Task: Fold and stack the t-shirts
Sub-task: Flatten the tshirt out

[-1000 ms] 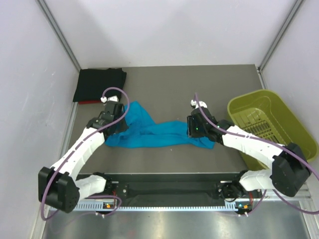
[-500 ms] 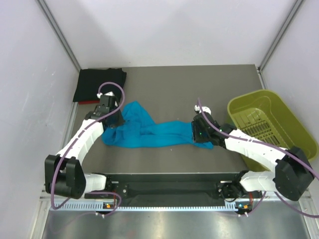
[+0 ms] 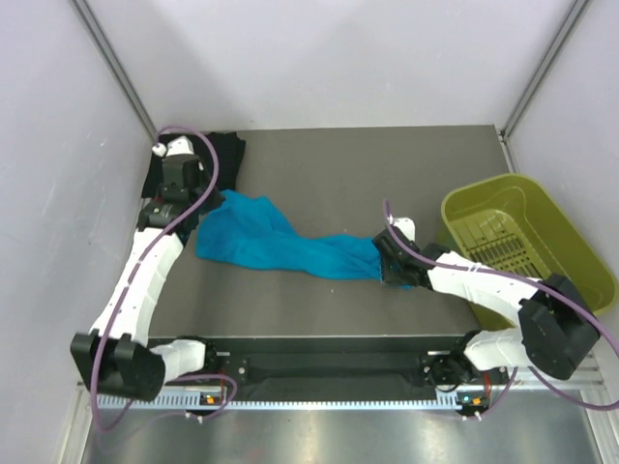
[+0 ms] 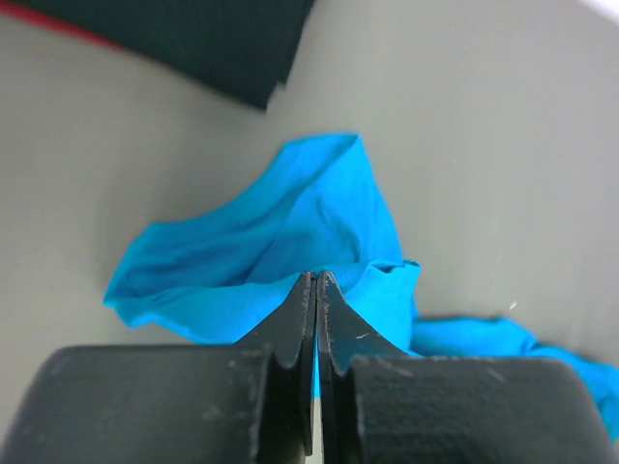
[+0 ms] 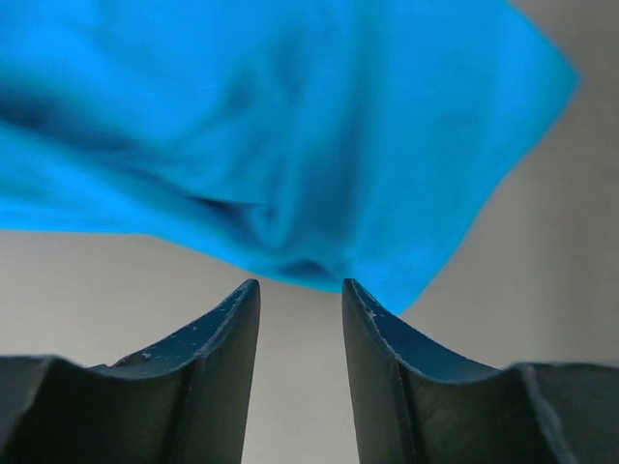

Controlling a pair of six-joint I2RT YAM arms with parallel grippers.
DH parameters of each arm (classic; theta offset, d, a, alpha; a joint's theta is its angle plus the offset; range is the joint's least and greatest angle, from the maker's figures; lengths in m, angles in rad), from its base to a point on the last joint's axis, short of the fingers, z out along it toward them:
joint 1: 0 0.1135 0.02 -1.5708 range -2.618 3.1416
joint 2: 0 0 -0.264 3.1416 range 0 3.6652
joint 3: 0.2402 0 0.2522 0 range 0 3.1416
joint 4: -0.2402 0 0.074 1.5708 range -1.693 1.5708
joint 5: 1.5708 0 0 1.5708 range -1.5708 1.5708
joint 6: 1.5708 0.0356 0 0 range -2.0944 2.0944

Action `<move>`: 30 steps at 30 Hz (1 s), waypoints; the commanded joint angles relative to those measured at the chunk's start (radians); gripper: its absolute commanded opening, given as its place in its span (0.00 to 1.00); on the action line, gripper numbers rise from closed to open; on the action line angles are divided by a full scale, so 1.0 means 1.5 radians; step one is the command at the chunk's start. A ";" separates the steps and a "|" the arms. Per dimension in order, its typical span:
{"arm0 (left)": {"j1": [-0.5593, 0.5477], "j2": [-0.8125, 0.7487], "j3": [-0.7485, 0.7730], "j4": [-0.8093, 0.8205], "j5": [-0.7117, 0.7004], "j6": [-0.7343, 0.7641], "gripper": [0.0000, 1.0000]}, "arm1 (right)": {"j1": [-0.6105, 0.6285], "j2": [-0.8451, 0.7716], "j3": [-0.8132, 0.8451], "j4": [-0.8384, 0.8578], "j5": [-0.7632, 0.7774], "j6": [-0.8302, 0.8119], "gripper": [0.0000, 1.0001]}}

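The teal-blue t-shirt [image 3: 290, 249] lies bunched in a long strip across the table; it also fills the left wrist view [image 4: 290, 222] and the right wrist view [image 5: 290, 126]. My left gripper [image 3: 200, 215] [image 4: 316, 275] is shut on the shirt's left end, and a sliver of blue shows between its fingers. My right gripper [image 3: 392, 263] [image 5: 300, 285] is open at the shirt's right end. The cloth edge lies just beyond its tips, with nothing between them. The black t-shirt [image 3: 218, 155] [image 4: 193, 39] lies folded at the back left. The edge of a red one [image 4: 58, 24] shows beneath it.
A yellow-green plastic bin [image 3: 503, 237] stands at the right edge, close to my right forearm. White walls close in the left, back and right sides. The arm bases and a metal rail run along the near edge.
My left arm has swung back and left toward the black shirt, dragging the teal shirt's left end with it. My right gripper has shifted slightly right and nearer, staying at the shirt's right end.
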 commanded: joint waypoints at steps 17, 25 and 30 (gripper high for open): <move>0.006 -0.128 -0.031 0.004 -0.048 -0.007 0.00 | 0.007 0.046 0.026 -0.068 0.170 0.031 0.31; 0.006 -0.110 -0.057 0.024 -0.032 -0.011 0.00 | 0.069 -0.043 0.035 0.010 0.031 -0.103 0.32; 0.009 -0.096 -0.058 0.042 -0.033 -0.014 0.00 | 0.099 -0.015 0.008 0.047 0.013 -0.138 0.34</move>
